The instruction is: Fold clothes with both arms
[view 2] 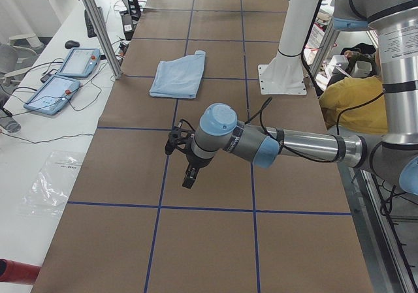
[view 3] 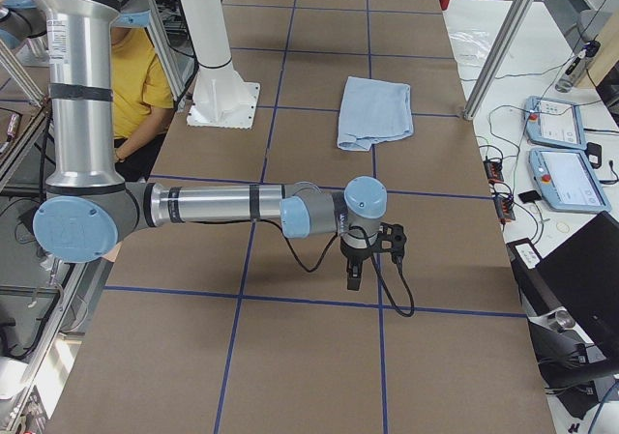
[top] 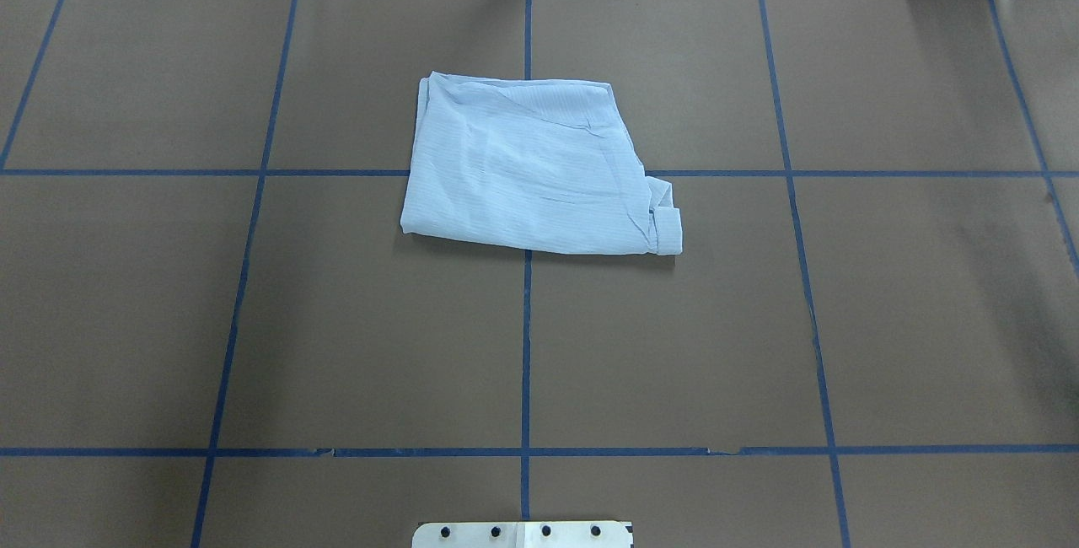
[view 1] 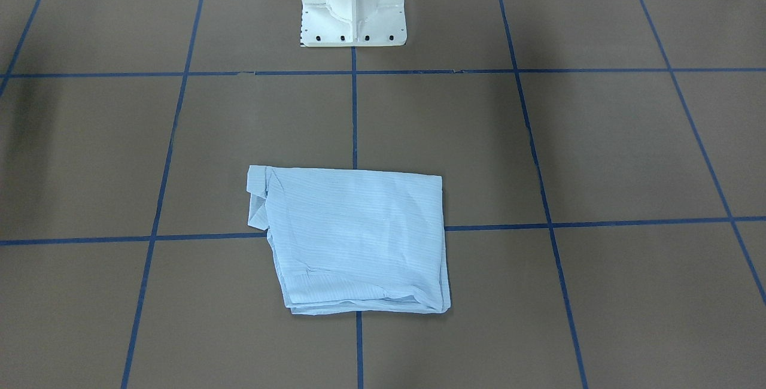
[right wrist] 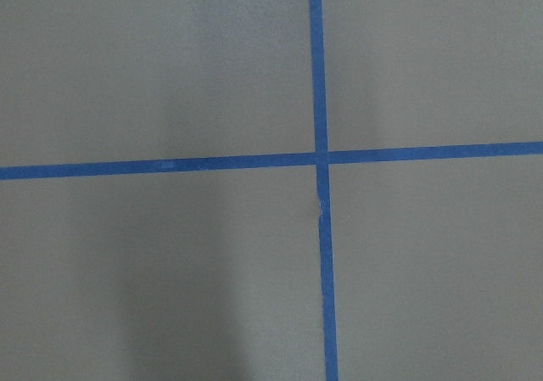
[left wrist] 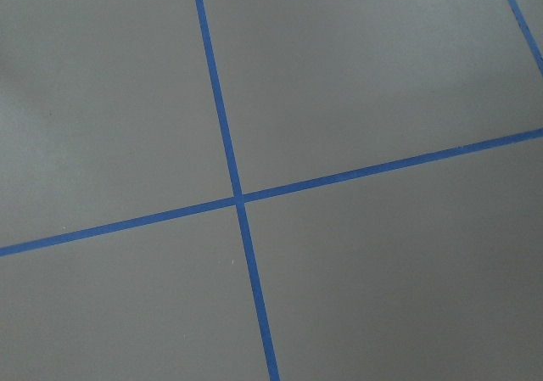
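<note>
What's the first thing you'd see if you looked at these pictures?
The folded light-blue shirt pops out, lying in the middle of the brown table with its blue tape lines. Then the two big silver arms: the left arm and right arm each reach out over bare table, away from the shirt.

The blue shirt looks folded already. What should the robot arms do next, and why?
Probably move the right gripper toward the light-blue striped folded shirt to tuck in the loose flap poking from its corner on that side; the rest lies flat.
</note>
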